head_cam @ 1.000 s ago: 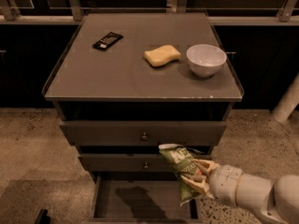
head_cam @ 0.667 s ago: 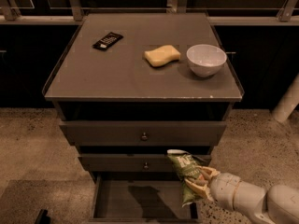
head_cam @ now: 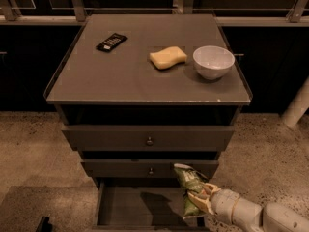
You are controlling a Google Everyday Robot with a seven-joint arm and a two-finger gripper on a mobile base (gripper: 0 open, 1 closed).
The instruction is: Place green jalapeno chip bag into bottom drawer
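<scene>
- The pale two-finger gripper (head_cam: 201, 199) reaches in from the lower right, below the front right corner of the desk and level with the lowest drawer.
- Its fingers are pinched narrow on the green jalapeno chip bag (head_cam: 187, 179), a glossy foil pack held roughly upright with its top leaning left.
- The bag hangs over the right side of the bottom drawer (head_cam: 124, 203), a deep grey box pulled open beneath the desk's front edge. Whether the bag's lower end touches the drawer floor cannot be told.
- Two shut grey upper drawers (head_cam: 147, 137) with small round metal knobs sit stacked under the front edge.
- On the flat grey desk top (head_cam: 120, 81), a small black wrapped bar (head_cam: 111, 42) lies toward the back left corner.
- A yellow sponge (head_cam: 168, 57) lies right of centre. A round white bowl (head_cam: 213, 62) stands just beside it, near the right edge.
</scene>
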